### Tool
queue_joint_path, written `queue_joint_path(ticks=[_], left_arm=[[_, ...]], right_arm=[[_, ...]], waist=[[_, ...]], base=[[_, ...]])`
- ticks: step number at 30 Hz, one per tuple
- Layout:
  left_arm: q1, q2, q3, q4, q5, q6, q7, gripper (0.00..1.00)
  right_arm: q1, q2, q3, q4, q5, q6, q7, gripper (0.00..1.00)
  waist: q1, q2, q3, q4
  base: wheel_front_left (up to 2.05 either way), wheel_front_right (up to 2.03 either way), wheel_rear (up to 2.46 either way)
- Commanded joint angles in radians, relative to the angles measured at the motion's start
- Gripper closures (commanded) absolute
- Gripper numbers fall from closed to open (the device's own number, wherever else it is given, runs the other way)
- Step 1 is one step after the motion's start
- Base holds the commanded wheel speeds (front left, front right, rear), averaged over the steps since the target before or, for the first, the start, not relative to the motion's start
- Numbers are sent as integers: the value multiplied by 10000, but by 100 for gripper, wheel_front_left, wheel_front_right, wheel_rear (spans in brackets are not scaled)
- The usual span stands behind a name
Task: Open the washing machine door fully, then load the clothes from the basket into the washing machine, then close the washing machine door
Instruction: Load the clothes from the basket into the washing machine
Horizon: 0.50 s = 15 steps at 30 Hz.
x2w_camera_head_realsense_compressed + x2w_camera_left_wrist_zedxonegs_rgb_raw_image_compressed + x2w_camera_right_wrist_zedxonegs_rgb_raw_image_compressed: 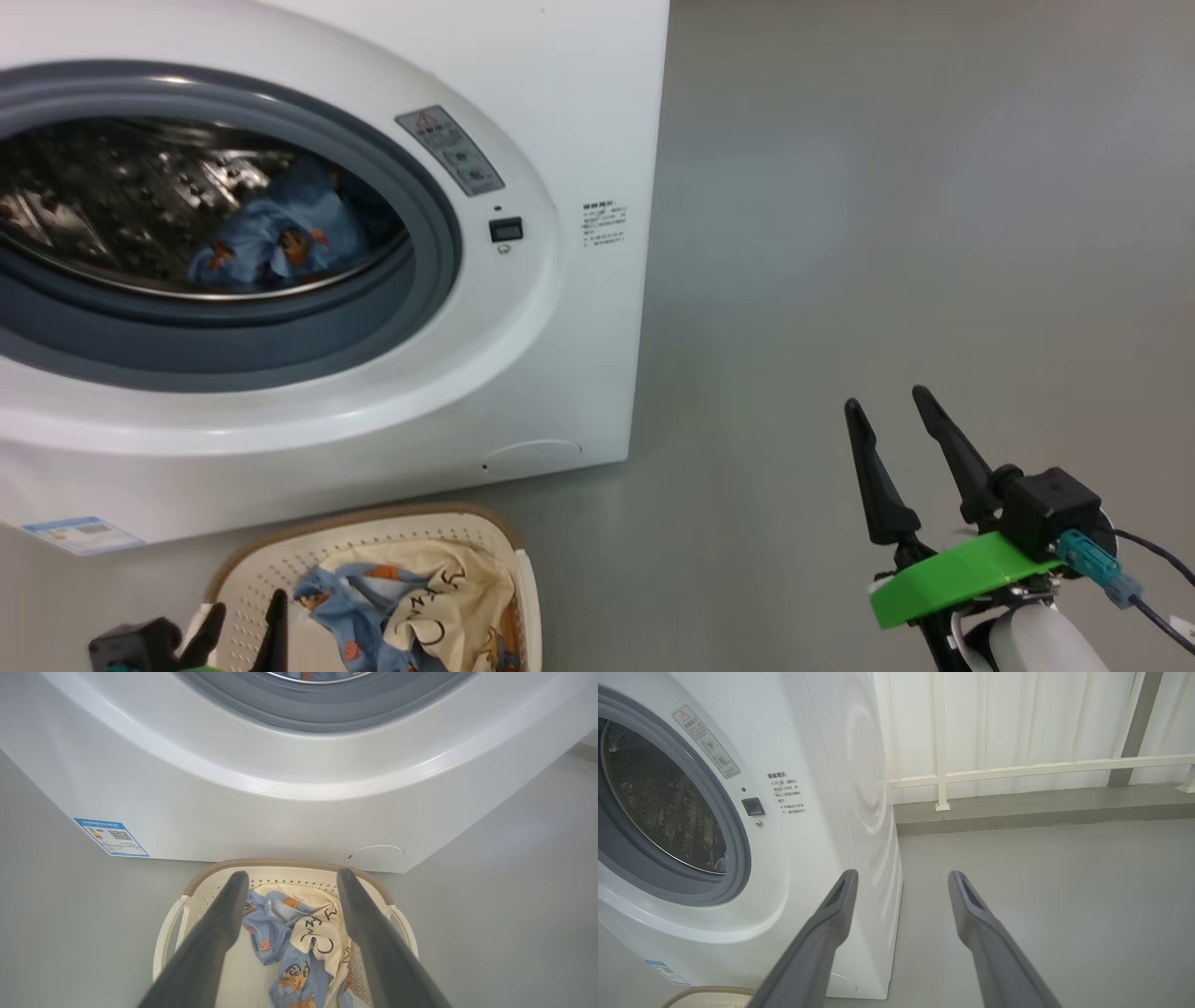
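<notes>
The washing machine (560, 308) stands at the left with its drum mouth uncovered; its door is out of view. A blue bear-print garment (271, 238) lies inside the steel drum. In front of the machine the cream basket (373, 527) holds more clothes (411, 597), one blue and one cream piece. My left gripper (247, 611) hangs open well above the basket. Seen from the left wrist, its fingers (219, 924) frame the clothes (289, 933) in the basket (280, 862), touching nothing. My right gripper (887, 401) is open and empty over bare floor, right of the machine (808, 835).
Grey floor spreads to the right of the machine. In the right wrist view a white railing (941, 765) and a low kerb (1017, 807) run behind the machine. A blue label (111, 837) sits at the machine's lower left corner, a round flap (376, 856) at its lower right.
</notes>
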Motion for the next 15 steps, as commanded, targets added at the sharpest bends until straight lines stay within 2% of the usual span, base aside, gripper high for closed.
queue_joint_path(ticks=[1,9,15], left_arm=[[-544,443,-75,54,-280,-32,43,0],[-1393,1270,-1924,601,-1568,-35,187,0],[-1893,1756,-3051,723,-2269,-35,400,0]], right_arm=[[-469,70,196,-334,-217,75,-80,0],[-861,338,151,-580,-544,75,-80,0],[-1097,353,267,-716,-234,75,-80,0]], waist=[[-1,-1,788,-242],[-1,-1,2213,-574],[-1,-1,3023,-717]], base=[[0,0,0],[0,0,0],[0,0,0]])
